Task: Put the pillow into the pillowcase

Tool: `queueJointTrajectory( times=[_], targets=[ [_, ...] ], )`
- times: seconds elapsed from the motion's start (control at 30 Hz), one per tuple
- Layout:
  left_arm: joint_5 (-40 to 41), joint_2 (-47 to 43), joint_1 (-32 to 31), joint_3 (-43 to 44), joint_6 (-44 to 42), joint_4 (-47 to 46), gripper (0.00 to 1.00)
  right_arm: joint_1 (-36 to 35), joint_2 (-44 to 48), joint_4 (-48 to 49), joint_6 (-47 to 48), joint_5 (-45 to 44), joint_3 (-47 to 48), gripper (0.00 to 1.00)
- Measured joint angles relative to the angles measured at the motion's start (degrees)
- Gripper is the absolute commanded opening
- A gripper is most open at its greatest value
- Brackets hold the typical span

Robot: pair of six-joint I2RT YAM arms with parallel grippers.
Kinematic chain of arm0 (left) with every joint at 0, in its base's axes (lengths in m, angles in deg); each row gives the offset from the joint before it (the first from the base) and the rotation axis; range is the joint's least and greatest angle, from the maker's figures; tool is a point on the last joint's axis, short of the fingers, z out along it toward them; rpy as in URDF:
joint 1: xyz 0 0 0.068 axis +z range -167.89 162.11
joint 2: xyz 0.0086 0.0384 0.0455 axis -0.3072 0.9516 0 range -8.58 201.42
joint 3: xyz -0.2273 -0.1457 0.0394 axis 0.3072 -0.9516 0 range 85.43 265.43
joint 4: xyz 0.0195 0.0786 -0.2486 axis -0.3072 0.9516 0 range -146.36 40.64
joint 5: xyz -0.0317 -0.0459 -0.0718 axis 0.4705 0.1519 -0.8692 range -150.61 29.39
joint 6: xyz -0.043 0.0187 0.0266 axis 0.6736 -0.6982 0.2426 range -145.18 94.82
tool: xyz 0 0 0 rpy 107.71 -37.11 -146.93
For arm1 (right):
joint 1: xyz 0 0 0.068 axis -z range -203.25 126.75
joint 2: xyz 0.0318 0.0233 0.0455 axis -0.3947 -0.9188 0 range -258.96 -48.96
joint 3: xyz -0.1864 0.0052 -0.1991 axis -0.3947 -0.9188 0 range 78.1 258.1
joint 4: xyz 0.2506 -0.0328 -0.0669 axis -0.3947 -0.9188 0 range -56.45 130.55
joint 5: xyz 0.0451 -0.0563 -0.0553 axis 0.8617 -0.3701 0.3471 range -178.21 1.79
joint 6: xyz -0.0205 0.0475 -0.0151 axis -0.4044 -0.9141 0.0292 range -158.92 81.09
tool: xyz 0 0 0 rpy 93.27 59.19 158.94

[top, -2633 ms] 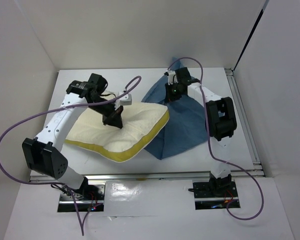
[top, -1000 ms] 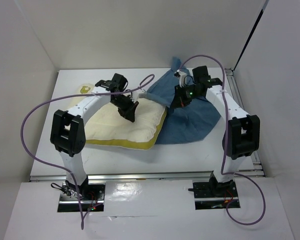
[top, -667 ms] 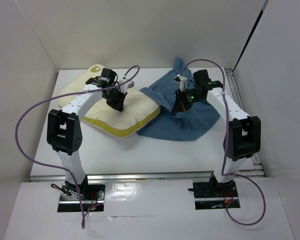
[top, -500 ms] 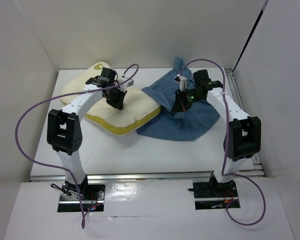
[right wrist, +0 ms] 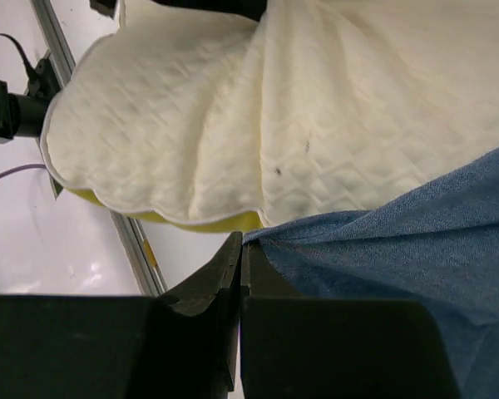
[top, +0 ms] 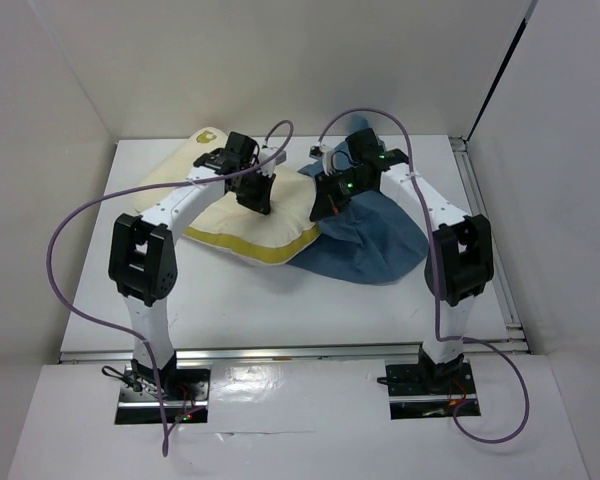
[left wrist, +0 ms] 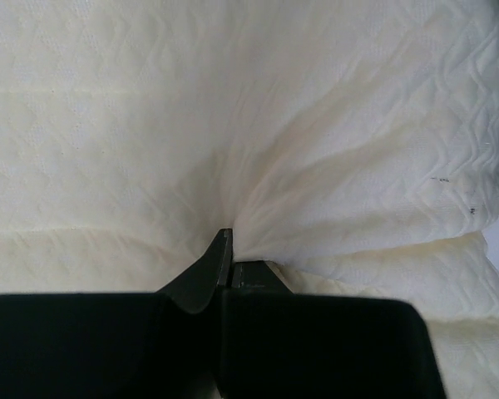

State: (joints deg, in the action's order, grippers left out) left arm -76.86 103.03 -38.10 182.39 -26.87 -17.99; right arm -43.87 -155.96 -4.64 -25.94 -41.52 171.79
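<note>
The cream pillow lies at the table's middle left, its yellow seam along the near edge and a darker yellow mark at its far corner. My left gripper is shut on a pinch of the pillow's top cloth. The slate-blue pillowcase lies crumpled to the right, its edge against the pillow's right end. My right gripper is shut on the pillowcase edge, right beside the pillow's corner.
White walls close in the table on the left, back and right. A metal rail runs along the table's right edge. Purple cables loop over both arms.
Both grippers have moved toward each other. The left one has pulled the pillow right; the right one has drawn the pillowcase edge left against the pillow's end.
</note>
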Motion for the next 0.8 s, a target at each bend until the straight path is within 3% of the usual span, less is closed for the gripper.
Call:
queueJointTrajectory(
  times=[0.1,0.17,0.23,0.27,0.33,0.6,0.67,0.7,0.8],
  targets=[
    [-0.72,1.18,-0.04,0.02,4.31,-1.81,0.0,-1.01,-2.05,0.09,-0.28,-0.63,2.38,0.14],
    [-1.14,2.75,-0.15,0.22,6.73,-2.86,0.0,-1.18,-2.43,0.09,-0.57,-1.36,2.84,0.31],
    [-1.22,4.37,-0.15,0.26,8.59,-4.22,0.0,-1.27,-2.43,0.04,-0.79,-2.19,2.89,0.54],
    [-1.2,5.18,-0.26,0.5,9.49,-4.85,0.03,-1.38,-2.43,0.02,-0.96,-2.78,2.86,0.85],
    [-1.22,6.78,-0.39,1.95,10.86,-5.81,0.11,-1.64,-2.36,0.09,-1.22,-4.35,2.73,0.98],
    [-0.13,8.35,-0.39,3.23,12.66,-9.44,0.35,-1.99,3.45,1.68,-1.14,-14.78,-1.29,1.0],
    [-0.07,7.21,-0.22,1.55,12.04,-10.16,0.73,-1.99,6.75,2.62,-1.14,-16.41,-3.76,1.0],
    [0.02,6.45,-0.09,0.92,11.54,-10.12,0.84,-1.99,8.39,2.91,-1.07,-17.07,-4.92,1.0],
    [1.36,3.43,0.37,-1.11,10.19,-9.57,0.9,-1.95,12.37,3.52,-0.42,-18.36,-7.21,1.0]
  ],
)
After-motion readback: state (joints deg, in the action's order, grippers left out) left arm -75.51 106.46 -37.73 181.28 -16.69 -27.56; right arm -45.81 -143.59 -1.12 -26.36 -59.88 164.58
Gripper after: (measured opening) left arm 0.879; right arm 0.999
